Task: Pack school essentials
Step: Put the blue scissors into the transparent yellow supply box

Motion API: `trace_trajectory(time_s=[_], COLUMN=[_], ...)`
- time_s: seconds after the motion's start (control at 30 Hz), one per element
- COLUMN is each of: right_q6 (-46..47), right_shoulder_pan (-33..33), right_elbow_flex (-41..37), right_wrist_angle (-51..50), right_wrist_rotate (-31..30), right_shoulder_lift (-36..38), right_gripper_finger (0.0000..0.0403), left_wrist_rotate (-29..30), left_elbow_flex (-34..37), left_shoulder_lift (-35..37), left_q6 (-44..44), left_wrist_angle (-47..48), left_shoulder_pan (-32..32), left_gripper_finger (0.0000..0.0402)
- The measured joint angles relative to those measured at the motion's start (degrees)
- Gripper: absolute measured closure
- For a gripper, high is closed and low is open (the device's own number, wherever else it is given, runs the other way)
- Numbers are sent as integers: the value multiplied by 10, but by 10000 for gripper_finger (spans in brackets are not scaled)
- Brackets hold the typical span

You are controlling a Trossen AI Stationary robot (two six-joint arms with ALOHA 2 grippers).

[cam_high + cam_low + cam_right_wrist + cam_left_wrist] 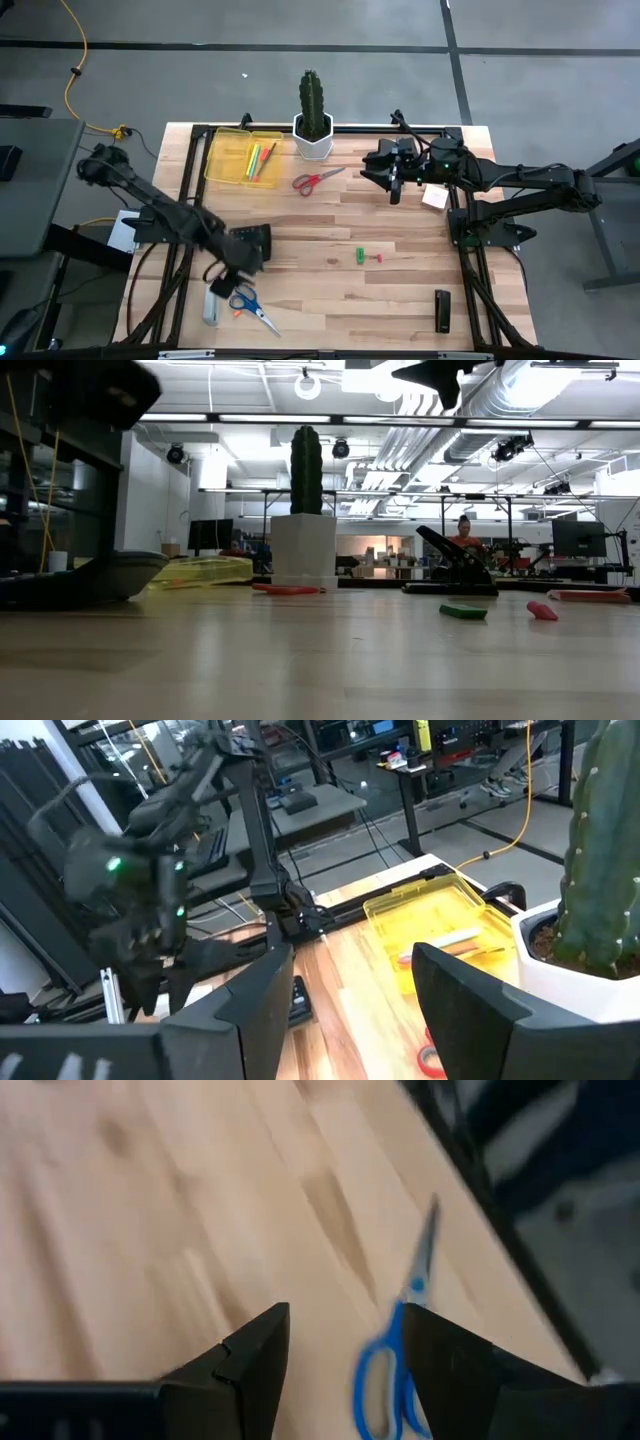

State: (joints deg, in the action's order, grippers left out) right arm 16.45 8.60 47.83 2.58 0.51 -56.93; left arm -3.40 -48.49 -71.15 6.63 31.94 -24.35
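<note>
Wooden surface [400, 290]: my left hand [225, 283], fingers apart and empty, hovers by the blue-handled scissors [250, 308] at lower left; I should centre over the handles before closing.

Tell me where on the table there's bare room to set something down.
Most bare wood lies mid-table, between the red-handled scissors and the small green piece, and along the near edge between the blue-handled scissors and the small black item. It is crowded at the far edge around the yellow tray and cactus pot, and under the left gripper.
</note>
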Motion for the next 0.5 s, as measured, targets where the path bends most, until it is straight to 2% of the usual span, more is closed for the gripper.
trace_trajectory(time_s=[0.23,0.5], right_q6=[0,0], right_shoulder_pan=[0,0], right_elbow_flex=[0,0], right_wrist_angle=[-9,-12], right_wrist_rotate=[0,0], right_shoulder_lift=[0,0], right_gripper_finger=[203,203], left_wrist_rotate=[20,20], left_elbow_flex=[0,0], left_shoulder_lift=[-127,-219], left_q6=[34,48], left_wrist_angle=[3,14], left_shoulder_pan=[-64,-60], left_gripper_finger=[218,218])
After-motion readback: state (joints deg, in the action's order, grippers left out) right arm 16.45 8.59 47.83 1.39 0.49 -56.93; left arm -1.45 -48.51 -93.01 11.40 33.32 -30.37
